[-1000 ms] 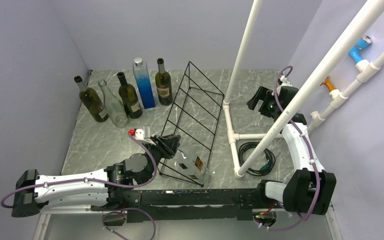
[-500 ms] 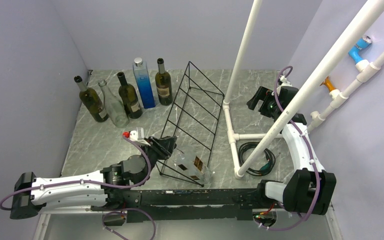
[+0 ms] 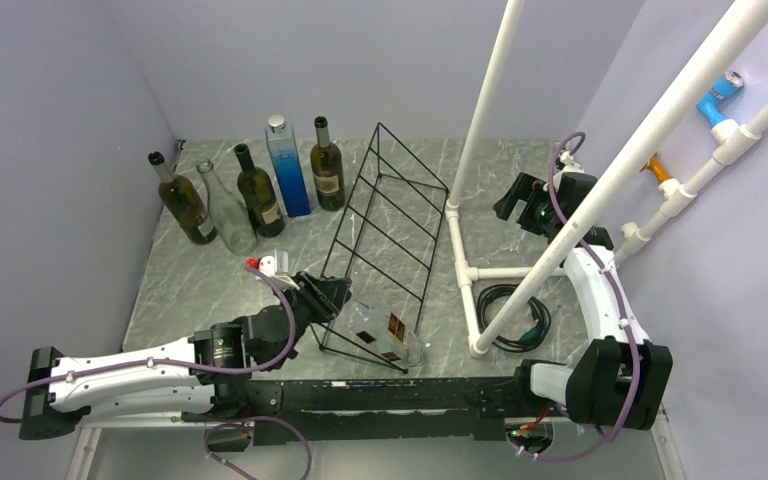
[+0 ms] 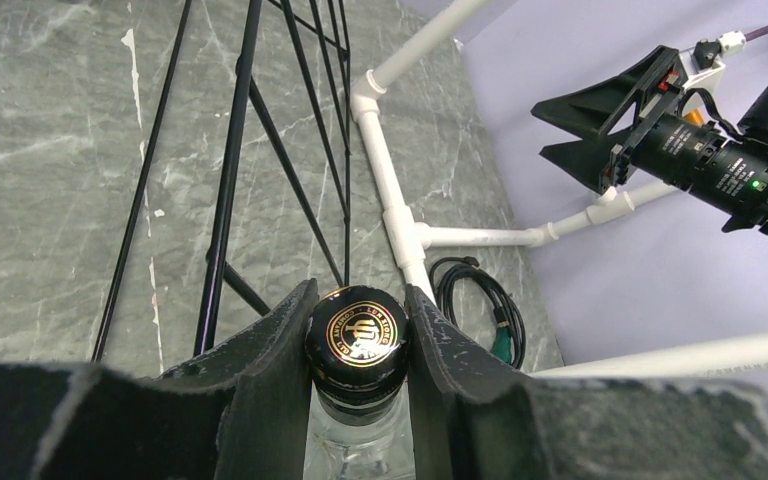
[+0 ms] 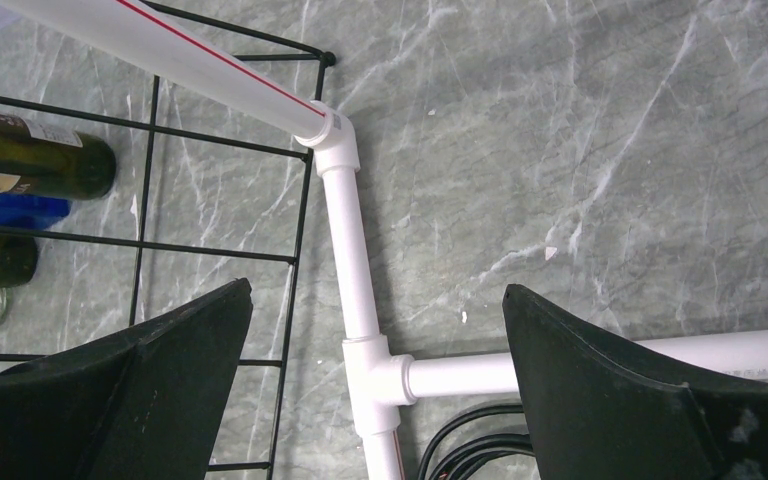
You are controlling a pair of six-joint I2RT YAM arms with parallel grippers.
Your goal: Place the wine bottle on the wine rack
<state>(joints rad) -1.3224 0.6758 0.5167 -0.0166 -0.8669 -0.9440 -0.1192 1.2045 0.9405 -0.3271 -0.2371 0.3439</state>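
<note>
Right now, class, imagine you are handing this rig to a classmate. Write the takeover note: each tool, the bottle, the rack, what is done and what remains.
Left tool: shut on the black cap of the clear bottle.
Right tool: open, holding nothing, above the white pipe frame, away from the wine rack.
Clear bottle: lies slanted in the rack's near end, neck toward the left tool.
Done: bottle brought into the rack.
Left: confirm it is seated, open the left tool, withdraw.
Five other bottles stand left of the rack.

Grey marbled table [image 3: 190, 285]: five bottles [image 3: 260, 200] upright far-left, wine rack [image 3: 385, 245] centre, white pipe frame [image 3: 465, 275] right, black cable coil [image 3: 510, 312] beside it
</note>
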